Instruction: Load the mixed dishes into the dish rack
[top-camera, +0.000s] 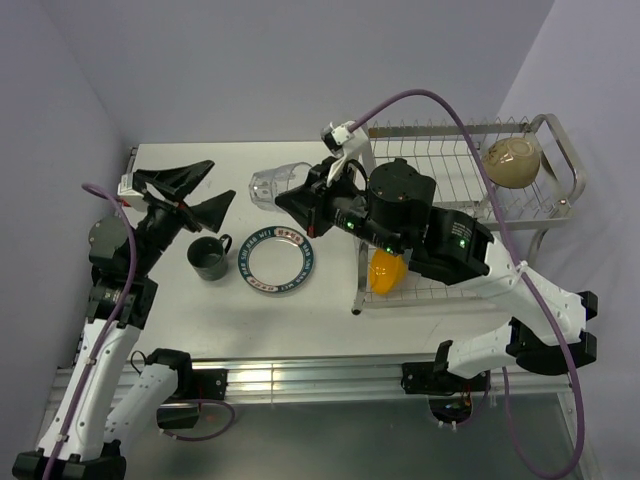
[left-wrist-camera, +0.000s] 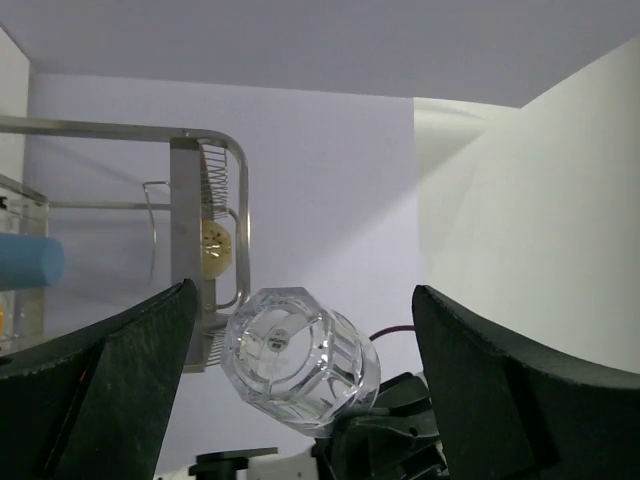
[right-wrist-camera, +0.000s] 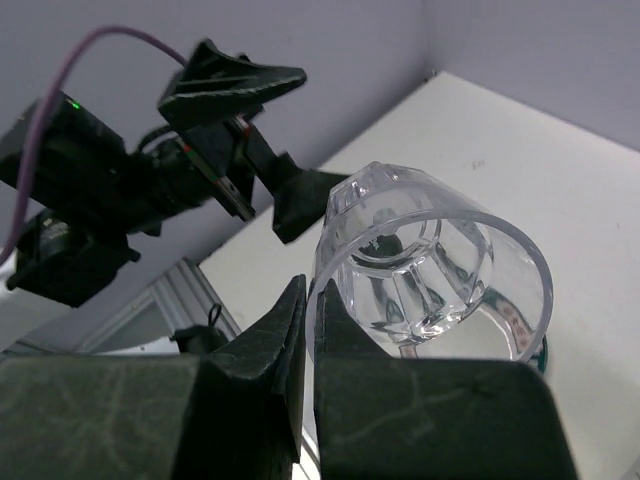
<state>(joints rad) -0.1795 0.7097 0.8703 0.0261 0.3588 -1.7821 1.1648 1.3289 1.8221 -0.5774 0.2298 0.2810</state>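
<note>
My right gripper (top-camera: 287, 196) is shut on the rim of the clear glass (top-camera: 271, 185), which lies tilted in the air above the table, base toward the left arm. The glass (right-wrist-camera: 430, 262) has its wall pinched between my right fingers. My left gripper (top-camera: 221, 181) stands wide open just left of the glass (left-wrist-camera: 300, 358), touching nothing. The white plate (top-camera: 279, 259) and dark mug (top-camera: 209, 258) rest on the table below. In the dish rack (top-camera: 561, 140), a beige bowl (top-camera: 512, 160) leans on the upper tier and an orange bowl (top-camera: 386, 272) sits low under my right arm. A blue tumbler (left-wrist-camera: 28, 261) lies in the rack.
The rack fills the table's right side, and my right arm reaches across its middle. Walls close in behind and to the left. The table's near edge runs well in front of the mug and plate.
</note>
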